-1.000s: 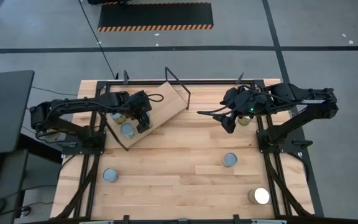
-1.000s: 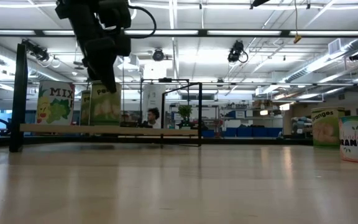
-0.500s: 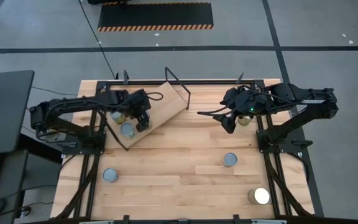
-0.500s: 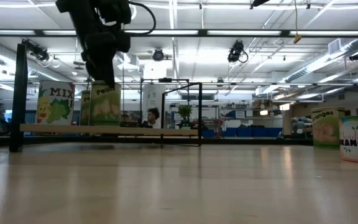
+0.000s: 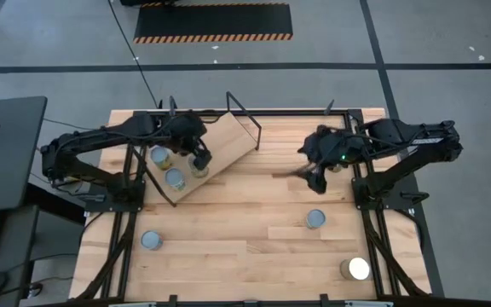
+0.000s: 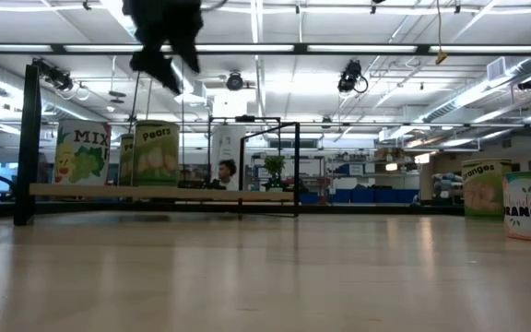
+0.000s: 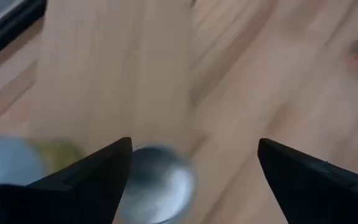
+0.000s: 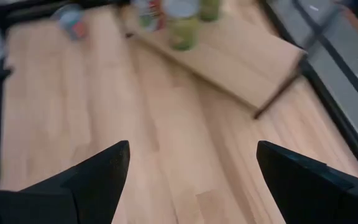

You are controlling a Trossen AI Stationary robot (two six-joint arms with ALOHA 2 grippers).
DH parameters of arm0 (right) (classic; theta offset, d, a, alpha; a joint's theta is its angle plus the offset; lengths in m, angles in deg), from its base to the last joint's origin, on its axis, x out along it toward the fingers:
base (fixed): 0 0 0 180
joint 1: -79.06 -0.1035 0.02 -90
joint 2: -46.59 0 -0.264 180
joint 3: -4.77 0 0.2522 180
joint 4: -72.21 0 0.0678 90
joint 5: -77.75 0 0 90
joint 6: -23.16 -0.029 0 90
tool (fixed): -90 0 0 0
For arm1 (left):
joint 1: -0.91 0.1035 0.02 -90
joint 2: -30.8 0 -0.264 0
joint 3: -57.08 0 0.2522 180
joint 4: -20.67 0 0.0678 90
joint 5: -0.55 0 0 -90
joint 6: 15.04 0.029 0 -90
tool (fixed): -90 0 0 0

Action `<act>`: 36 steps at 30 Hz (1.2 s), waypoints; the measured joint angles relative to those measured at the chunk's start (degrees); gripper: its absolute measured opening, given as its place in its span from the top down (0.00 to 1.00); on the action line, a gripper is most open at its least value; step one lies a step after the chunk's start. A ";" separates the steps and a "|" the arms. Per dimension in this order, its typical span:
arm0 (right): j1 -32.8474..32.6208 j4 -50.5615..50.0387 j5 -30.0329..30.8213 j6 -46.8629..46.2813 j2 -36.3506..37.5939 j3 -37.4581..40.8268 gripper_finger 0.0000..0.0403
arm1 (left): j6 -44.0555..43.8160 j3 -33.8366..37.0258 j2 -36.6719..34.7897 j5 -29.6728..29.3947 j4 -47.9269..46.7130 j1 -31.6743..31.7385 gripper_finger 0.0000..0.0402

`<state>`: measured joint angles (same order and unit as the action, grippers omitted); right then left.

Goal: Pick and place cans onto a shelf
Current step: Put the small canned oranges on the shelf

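Hovering open left hand (image 5: 201,159), can (image 5: 198,168) below

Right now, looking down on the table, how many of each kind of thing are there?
Cans on the shelf: 3
Cans on the tabletop: 3 in plain view
Shelf: 1
Claws: 2, left claw and right claw
Total: 9

left gripper (image 6: 166,65) smeared and cut off at the top in the low view, can (image 7: 160,183) under it blurry, cans (image 8: 182,22) on the shelf (image 8: 229,53) fuzzy, labels readable, another can (image 5: 337,165) half hidden under the right arm
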<state>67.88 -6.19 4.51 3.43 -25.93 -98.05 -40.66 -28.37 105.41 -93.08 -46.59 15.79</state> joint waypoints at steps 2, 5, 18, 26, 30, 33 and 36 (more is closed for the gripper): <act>-1.73 0.35 -0.39 2.59 -0.10 1.10 0.11 | -1.50 -2.79 -0.02 0.07 0.65 -2.21 0.12; -4.22 3.17 -0.41 5.34 -0.08 4.35 0.11 | -2.27 -5.33 -0.63 -0.52 3.10 -6.28 0.12; -11.74 6.03 -7.53 1.80 -8.76 18.93 0.12 | -1.03 -5.68 -9.11 -7.05 13.10 -17.13 0.14; -12.77 3.70 -15.24 1.27 -16.83 21.59 0.12 | -0.68 -5.60 -10.22 -8.05 7.88 -22.47 0.14; -13.73 2.81 -19.32 1.27 -18.35 24.12 0.09 | 0.59 -5.63 -10.10 -8.79 6.76 -25.08 0.14; -14.27 3.04 -19.58 1.53 -18.44 26.41 0.06 | 1.28 -5.64 -10.12 -9.73 7.05 -26.74 0.14; -14.31 3.23 -16.89 1.79 -18.42 28.10 0.04 | 1.41 -5.64 -10.10 -10.82 7.03 -27.88 0.14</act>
<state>53.57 -2.96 -12.39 5.22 -44.35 -69.95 -39.25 -34.00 95.31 -103.90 -39.56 -12.09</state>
